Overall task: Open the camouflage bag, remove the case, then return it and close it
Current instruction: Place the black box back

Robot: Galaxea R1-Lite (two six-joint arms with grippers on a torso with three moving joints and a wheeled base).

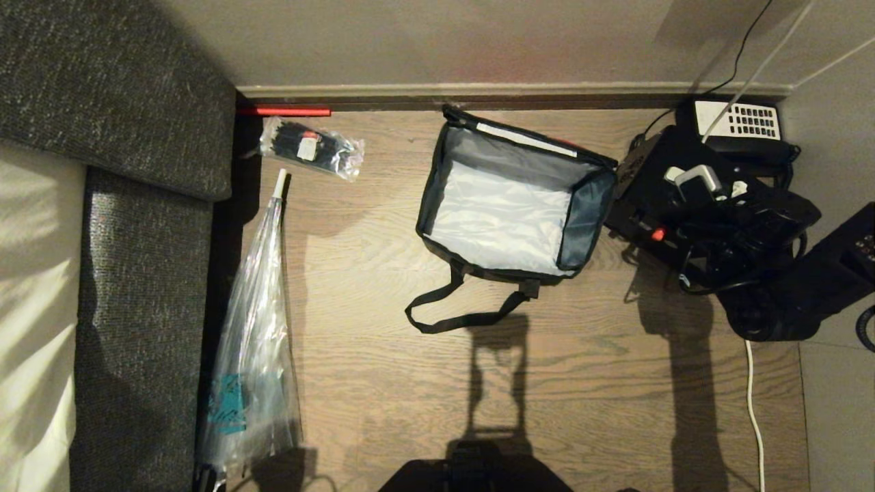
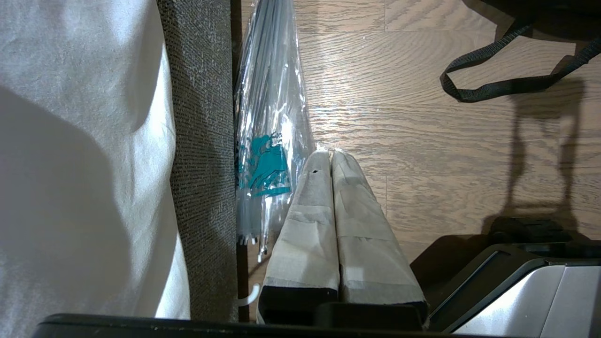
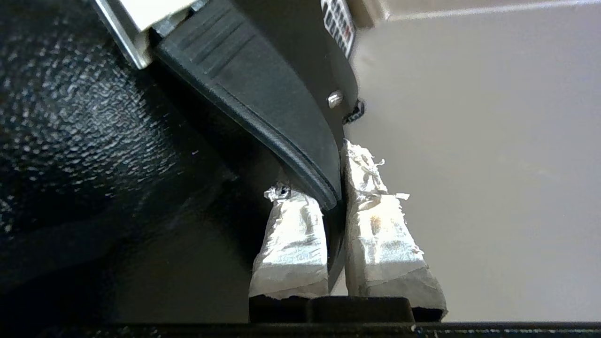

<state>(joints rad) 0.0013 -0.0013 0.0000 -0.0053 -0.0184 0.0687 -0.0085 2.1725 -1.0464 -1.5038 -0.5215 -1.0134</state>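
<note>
Camouflage bag [image 1: 513,205] open on floor, silvery lining bare, nothing inside. Case [image 1: 683,205] just right of it, gripped by your right claw [image 3: 335,190] on thin black edge. Left claw [image 2: 331,157] closed, parked. Lift level, clear bag rim. No legible writing.

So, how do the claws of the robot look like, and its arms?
Each claw has two wedge-shaped fingers wrapped in pale grey-white tape over a black base. On the left claw the tape lies smooth, in overlapping bands. On the right claw it is frayed and shredded at the tips, with a brownish stain on one finger. In the head view the right arm is black, with black cables looped around it.
</note>
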